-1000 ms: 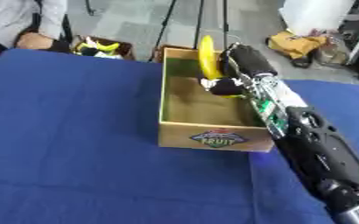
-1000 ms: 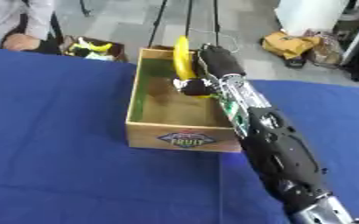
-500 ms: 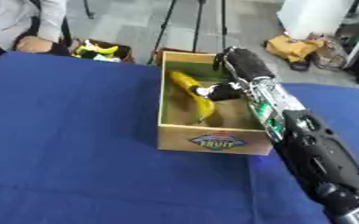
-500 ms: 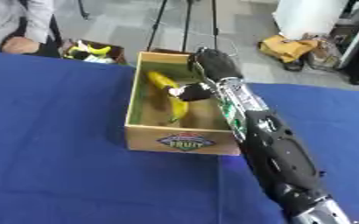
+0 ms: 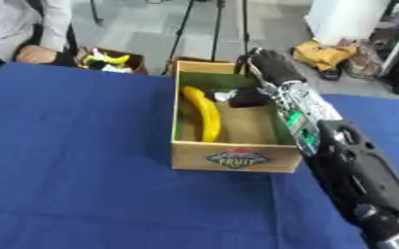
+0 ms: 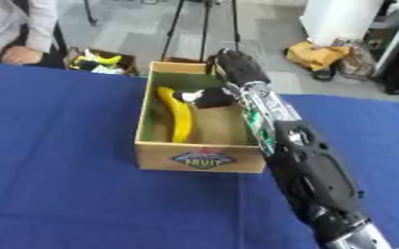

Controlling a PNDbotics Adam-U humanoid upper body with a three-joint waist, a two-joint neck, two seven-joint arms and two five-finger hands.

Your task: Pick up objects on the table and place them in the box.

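One banana in the fruit box
Right hand over box, fingers relaxed, holding nothing; blue bench

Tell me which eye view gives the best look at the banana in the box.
The left eye view: the banana lies lengthwise in the box, nearly all visible. The right eye view shows it too, but the right robot hand is closer over its far end.

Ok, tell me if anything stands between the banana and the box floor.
Nothing visible does: the banana already lies inside the box, along its left wall. The right hand is above the box's far end.
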